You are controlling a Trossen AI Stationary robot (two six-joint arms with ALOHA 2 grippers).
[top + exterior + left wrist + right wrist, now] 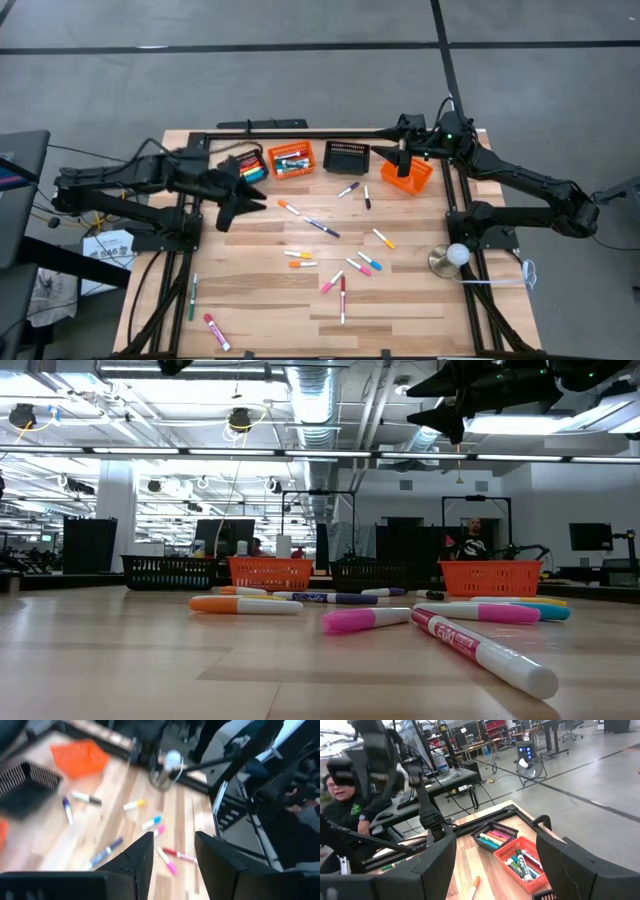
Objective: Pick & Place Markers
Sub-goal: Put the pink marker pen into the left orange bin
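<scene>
A wooden desk [260, 320] seen from above carries a loose scatter of markers [330, 262] across its middle and near side, with four small slotted baskets in a row along the far edge: a black one holding markers [246, 166], an orange one holding markers [291, 159], an empty-looking black one [346, 156] and an orange one [407, 175] at the right end. The left tool [243, 203] hangs above the desk just in front of the two filled baskets, its fingers parted with nothing between them. The right tool [393, 158] hovers over the far right, between the black basket and the right orange basket, its fingers spread wide and also empty. The nearest loose pieces to the left tool are an orange-capped marker [289, 209] and a dark blue marker [322, 228], which lie end to end in a slanting line running from the far left toward the near right, a little to the tool's right and nearer the front edge. The left arm looks the better placed for these; its fingers would likely need to straddle that slanting axis. The right arm is closer to two markers [356, 192] lying just in front of the black basket. Two more markers lie apart near the front left corner [205, 315]. A round lamp-like object [452, 258] stands by the right edge. Bare wood surrounds most markers, leaving open room for descent.
</scene>
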